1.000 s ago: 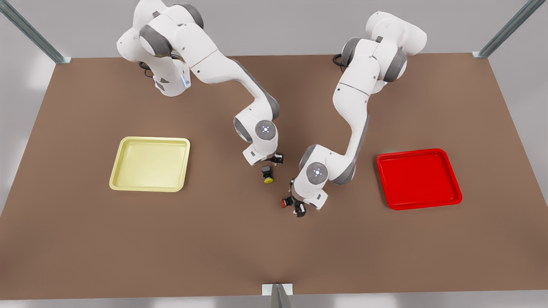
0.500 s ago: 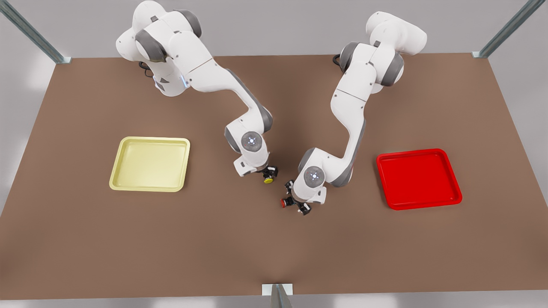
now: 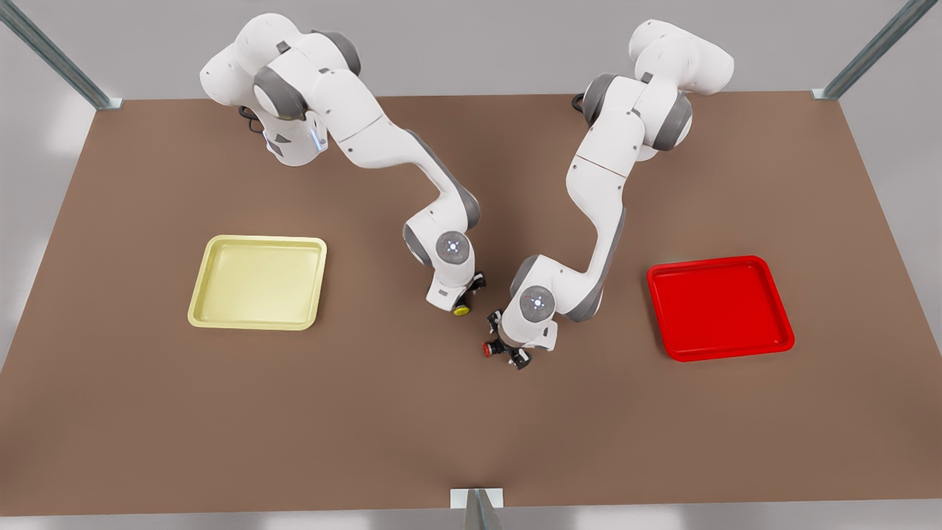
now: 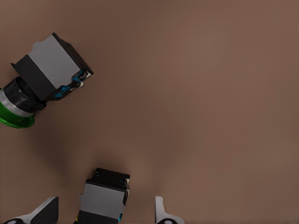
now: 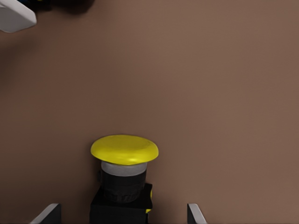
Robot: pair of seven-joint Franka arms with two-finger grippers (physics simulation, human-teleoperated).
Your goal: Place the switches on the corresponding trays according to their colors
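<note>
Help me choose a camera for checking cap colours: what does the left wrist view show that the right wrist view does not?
Left wrist view: a green-capped switch lying on its side, and a grey-black switch body, cap out of sight, between the left gripper's open fingers.
Right wrist view: the yellow-capped switch between the right gripper's open fingers.
Both: the brown table, and open fingers straddling a switch without touching it.

yellow switch (image 5: 124, 173) lying, mid-table | red switch (image 3: 487, 348) beside | yellow tray (image 3: 257, 282), red tray (image 3: 720, 307) empty
</note>
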